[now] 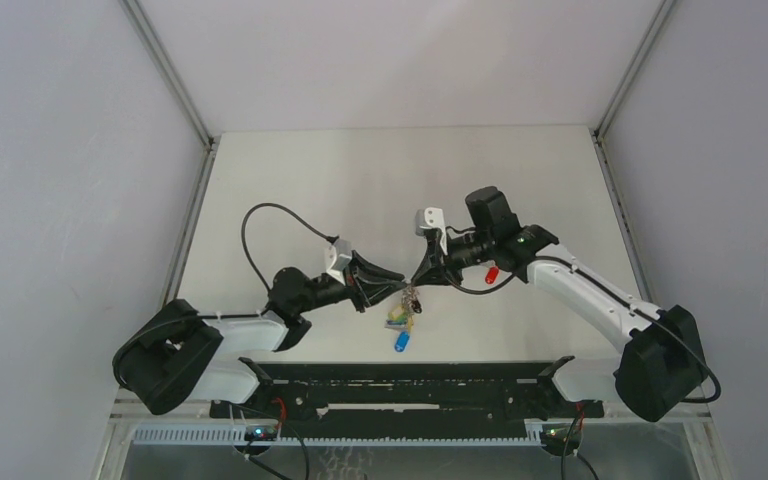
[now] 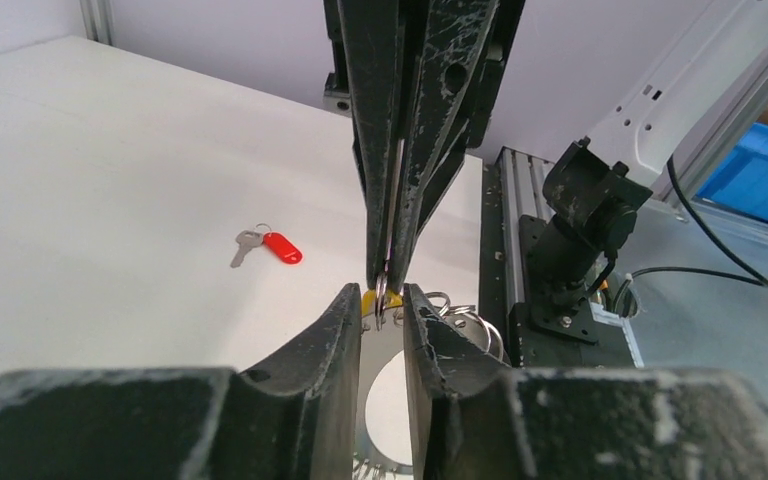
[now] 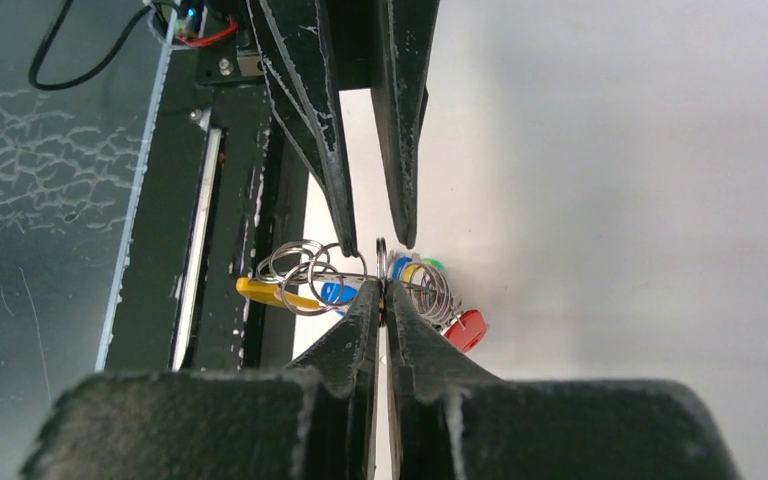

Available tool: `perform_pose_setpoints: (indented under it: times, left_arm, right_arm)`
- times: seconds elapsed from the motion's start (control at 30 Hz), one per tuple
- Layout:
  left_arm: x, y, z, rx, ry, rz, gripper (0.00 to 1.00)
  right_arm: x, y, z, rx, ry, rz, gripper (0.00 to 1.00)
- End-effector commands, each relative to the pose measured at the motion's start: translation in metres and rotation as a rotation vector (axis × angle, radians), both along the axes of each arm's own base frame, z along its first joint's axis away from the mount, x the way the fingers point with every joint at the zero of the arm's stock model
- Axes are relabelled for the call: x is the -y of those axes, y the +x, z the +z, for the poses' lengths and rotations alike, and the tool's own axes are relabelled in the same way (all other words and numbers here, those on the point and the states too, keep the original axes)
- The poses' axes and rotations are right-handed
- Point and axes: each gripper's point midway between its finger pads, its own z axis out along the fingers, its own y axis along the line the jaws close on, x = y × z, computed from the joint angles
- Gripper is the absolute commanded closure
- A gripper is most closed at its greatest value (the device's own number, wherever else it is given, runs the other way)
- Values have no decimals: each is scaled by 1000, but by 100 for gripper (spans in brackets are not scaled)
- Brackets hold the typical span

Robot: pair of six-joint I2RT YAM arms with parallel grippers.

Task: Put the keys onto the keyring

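Note:
The keyring (image 1: 405, 303) hangs in the air between my two grippers, with green, blue, yellow and red-headed keys (image 3: 338, 292) bunched on it. My left gripper (image 1: 390, 283) has the grey ring (image 2: 380, 350) loosely between its slightly open fingers, next to its yellow part. My right gripper (image 1: 422, 278) meets it tip to tip and is shut on a small split ring (image 3: 381, 262) at the keyring's edge; it comes in from above in the left wrist view (image 2: 388, 272). A loose red key (image 2: 278, 247) lies flat on the table, under my right arm in the top view (image 1: 493, 274). No loose yellow key shows.
The black rail (image 1: 400, 385) and arm bases run along the near table edge, just below the hanging bunch. A black cable (image 1: 260, 225) loops off the left arm. White walls close in the table on three sides.

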Motion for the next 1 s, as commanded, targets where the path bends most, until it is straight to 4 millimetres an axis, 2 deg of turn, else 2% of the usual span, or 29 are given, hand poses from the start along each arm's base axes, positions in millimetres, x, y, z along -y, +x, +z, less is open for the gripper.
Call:
perform_pose_setpoints:
  times: [0.0,0.33,0.63,0.97]
  left_arm:
    - [-4,1,4,51,8,14,72]
    - [0,-2,-1,65,59,-23,67]
    - [4,-9,2,80,69,-83,68]
    - [8,-9,0,70,77,-108,74]
  right_arm:
    - [3,-3,9,46,-96,8,100]
    - [5,-10,6,63,-265,29,100]
    - [-1,-12,4,63,-274,59,100]
    - [-4,-15,2,63,-275,76,100]
